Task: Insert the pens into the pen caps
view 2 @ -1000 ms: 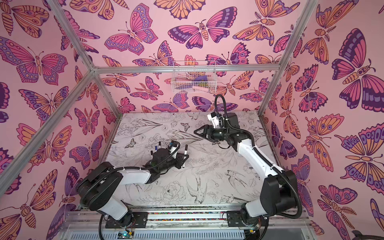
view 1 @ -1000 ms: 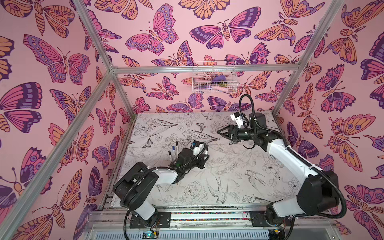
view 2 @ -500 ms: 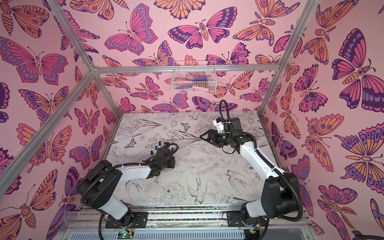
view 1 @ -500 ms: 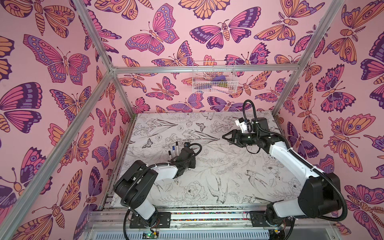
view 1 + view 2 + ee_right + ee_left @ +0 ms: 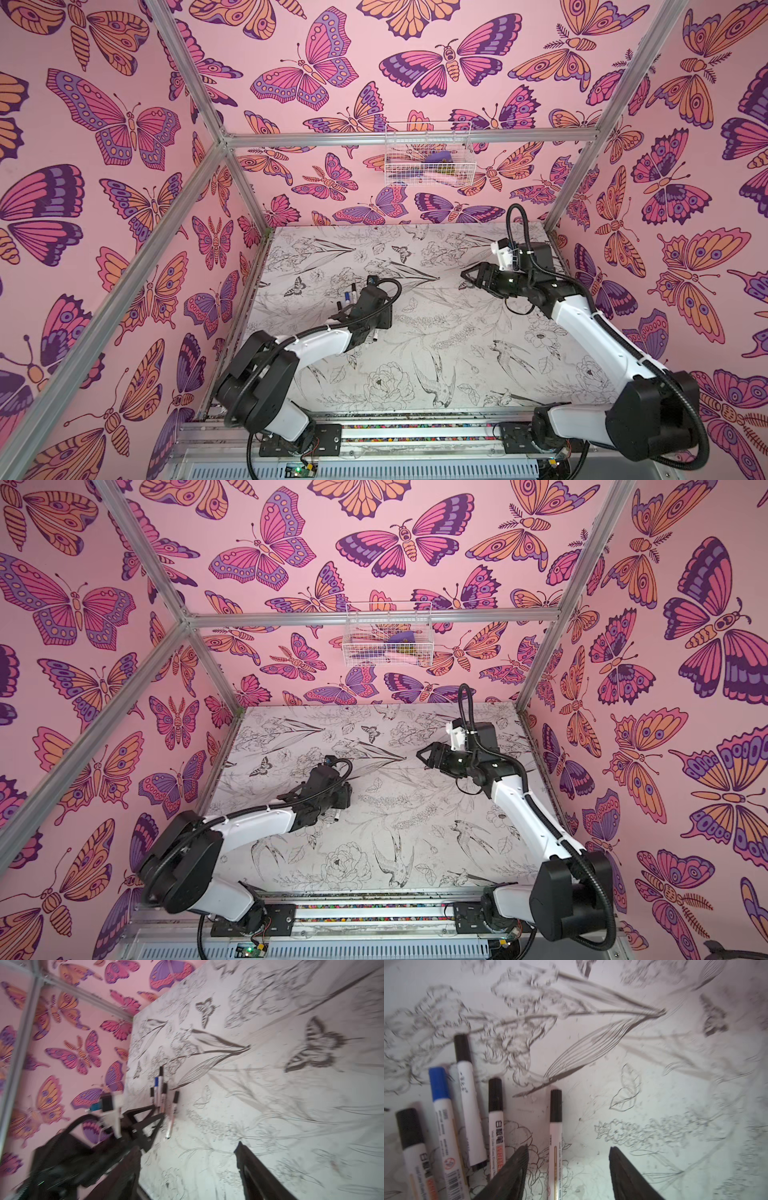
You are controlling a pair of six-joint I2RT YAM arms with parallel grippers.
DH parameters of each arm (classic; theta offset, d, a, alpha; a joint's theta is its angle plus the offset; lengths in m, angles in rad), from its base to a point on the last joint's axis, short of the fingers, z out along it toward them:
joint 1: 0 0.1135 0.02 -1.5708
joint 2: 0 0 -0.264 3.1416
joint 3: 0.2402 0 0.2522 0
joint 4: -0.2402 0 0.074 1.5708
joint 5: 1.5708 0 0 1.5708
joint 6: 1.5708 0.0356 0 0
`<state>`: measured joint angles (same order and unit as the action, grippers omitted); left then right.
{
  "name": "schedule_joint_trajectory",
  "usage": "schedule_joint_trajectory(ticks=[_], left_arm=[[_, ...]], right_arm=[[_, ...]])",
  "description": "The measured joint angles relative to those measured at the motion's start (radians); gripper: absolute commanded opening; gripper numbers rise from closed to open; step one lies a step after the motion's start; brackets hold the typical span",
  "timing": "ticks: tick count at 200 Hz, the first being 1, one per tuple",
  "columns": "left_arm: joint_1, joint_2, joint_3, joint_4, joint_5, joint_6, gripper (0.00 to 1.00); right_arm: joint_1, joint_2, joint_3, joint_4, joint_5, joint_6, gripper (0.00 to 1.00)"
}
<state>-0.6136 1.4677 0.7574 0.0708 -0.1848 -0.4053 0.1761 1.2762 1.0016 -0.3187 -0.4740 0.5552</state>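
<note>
**A:** We start with the pens (image 5: 471, 1105): five white barrels lying flat and roughly parallel on the left half of the sketch-printed table (image 5: 612, 1064). All of them wear pen caps (image 5: 495, 1093), four black and one blue cap (image 5: 439, 1082).

**B:** Agreed. Four lie close together. The fifth pen (image 5: 555, 1136) lies just apart from them, between the fingers of the left gripper (image 5: 569, 1148).

**A:** We see those jaws spread wide, with table showing on both sides of the barrel. Nothing is gripped.

**B:** The right gripper (image 5: 188, 1145) hovers well apart over the table's right side. Its jaws are wide with nothing between them.
</note>
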Motion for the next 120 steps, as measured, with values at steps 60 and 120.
schedule_joint_trajectory(ticks=[60, 120], left_arm=[[0.085, -0.372, -0.028, -0.035, -0.132, 0.066, 0.76], [0.406, -0.466, -0.165, -0.174, -0.312, 0.111, 0.99]], right_arm=[[-0.012, -0.189, -0.366, 0.254, 0.664, -0.198, 0.83], [-0.013, 0.026, -0.509, 0.532, 0.972, -0.354, 0.99]])
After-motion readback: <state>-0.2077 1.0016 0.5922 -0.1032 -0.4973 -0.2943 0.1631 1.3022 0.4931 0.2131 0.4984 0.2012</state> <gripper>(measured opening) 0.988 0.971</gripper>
